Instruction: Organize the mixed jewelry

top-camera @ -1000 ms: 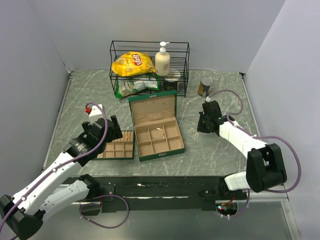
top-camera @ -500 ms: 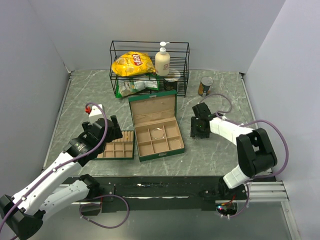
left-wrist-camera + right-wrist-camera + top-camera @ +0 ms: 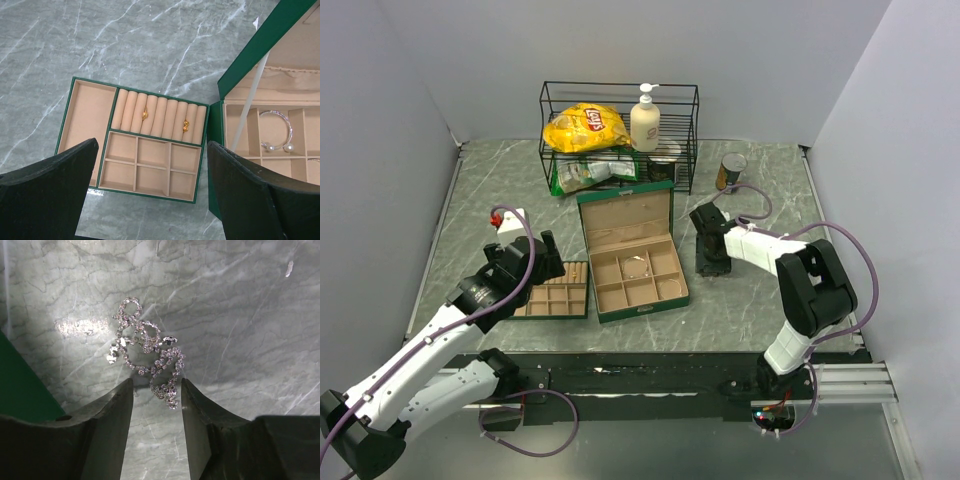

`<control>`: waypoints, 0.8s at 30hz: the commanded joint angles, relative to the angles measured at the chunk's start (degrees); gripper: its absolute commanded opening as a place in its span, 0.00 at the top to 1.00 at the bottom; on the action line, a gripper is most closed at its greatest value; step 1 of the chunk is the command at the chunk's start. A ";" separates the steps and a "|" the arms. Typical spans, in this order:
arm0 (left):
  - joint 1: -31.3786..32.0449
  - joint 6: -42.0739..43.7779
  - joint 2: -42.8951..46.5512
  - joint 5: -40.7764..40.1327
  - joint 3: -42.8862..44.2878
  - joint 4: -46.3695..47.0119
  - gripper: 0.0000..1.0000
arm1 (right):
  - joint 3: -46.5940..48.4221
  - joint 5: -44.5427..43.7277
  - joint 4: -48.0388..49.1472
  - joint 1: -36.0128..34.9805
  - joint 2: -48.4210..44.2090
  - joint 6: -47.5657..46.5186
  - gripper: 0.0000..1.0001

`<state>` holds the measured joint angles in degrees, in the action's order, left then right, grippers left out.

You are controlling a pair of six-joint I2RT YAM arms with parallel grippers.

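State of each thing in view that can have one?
Jewelry box: lid open.
Tray: on the table beside the box.
Gold rings: two, in the tray's ring rolls.
Bangle: lying in a box compartment.
Sparkly chain: heaped on the table, unheld.
Left gripper: open, empty, above the tray.
Right gripper: open, astride the chain's end.

Right claw (image 3: 157, 390) parted over marble table (image 3: 240, 315); sparkly silver chain (image 3: 147, 347) heaped, tail between fingers.

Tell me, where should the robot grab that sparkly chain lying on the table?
Pinch the bunched middle of the sparkly chain, coming straight down from above. It lies flat and tangled on the table, so nothing sticks up to hook, and the thin tail would probably slip. The right gripper hangs open over that tail end.
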<state>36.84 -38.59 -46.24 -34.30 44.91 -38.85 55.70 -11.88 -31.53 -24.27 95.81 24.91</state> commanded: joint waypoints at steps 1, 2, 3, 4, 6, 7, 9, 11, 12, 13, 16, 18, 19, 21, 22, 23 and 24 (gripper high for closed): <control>-0.28 0.44 0.71 0.12 1.50 0.79 0.04 | -1.12 -0.43 0.06 -0.51 0.51 1.37 0.51; -0.28 0.44 0.54 0.20 1.50 0.79 0.04 | -1.30 -0.95 -0.37 -0.43 0.43 1.81 0.52; -0.28 0.44 0.62 0.20 1.50 0.79 0.04 | -1.65 -0.52 -0.11 -0.43 0.26 1.64 0.53; -0.28 0.53 0.54 0.20 1.50 0.79 0.04 | -2.08 0.18 0.67 -0.16 -0.35 1.55 0.55; -0.28 0.44 0.45 0.20 1.50 0.79 0.04 | -2.97 0.80 0.85 0.54 -0.89 1.64 0.58; -0.28 0.53 0.36 0.20 1.50 0.79 0.04 | -3.23 1.24 0.94 1.32 -1.41 1.64 0.60; -0.28 0.53 0.36 0.20 1.50 0.79 0.04 | -4.28 2.56 1.56 2.03 -2.03 1.72 0.62; -0.28 0.44 0.36 0.29 1.50 0.79 0.04 | -4.90 3.44 2.08 2.91 -2.64 1.72 0.63; -0.28 0.44 0.36 0.29 1.50 0.79 0.04 | -4.90 3.70 2.09 2.91 -2.73 1.72 0.64; -0.28 0.53 0.36 0.29 1.50 0.71 0.04 | -4.90 3.79 1.91 3.00 -2.73 1.72 0.67; -0.28 0.53 0.36 0.38 1.50 0.88 0.04 | -4.90 4.23 1.65 3.18 -2.73 1.64 0.74; -0.28 0.53 0.18 0.38 1.50 0.79 0.04 | -4.90 4.06 1.73 3.00 -2.73 1.55 0.78; -0.28 0.44 0.10 0.38 1.50 0.79 0.04 | -4.90 3.97 1.73 3.09 -2.73 1.55 0.84; -0.28 0.53 0.10 0.38 1.59 0.79 0.04 | -4.81 3.88 1.65 3.09 -2.65 1.55 0.88; -0.28 0.44 0.10 0.38 1.50 0.79 0.04 | -4.64 3.97 1.65 3.09 -2.56 1.55 0.91; -0.28 0.53 0.10 0.38 1.50 0.79 0.04 | -4.64 4.06 1.73 3.09 -2.56 1.46 0.95; -0.28 0.44 0.10 0.38 1.50 0.79 0.04 | -4.64 4.23 1.82 3.00 -2.56 1.29 0.97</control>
<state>36.82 -38.57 -46.30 -34.22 44.91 -38.85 52.47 -8.32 -28.32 -21.34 93.58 26.09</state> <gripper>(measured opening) 0.966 0.072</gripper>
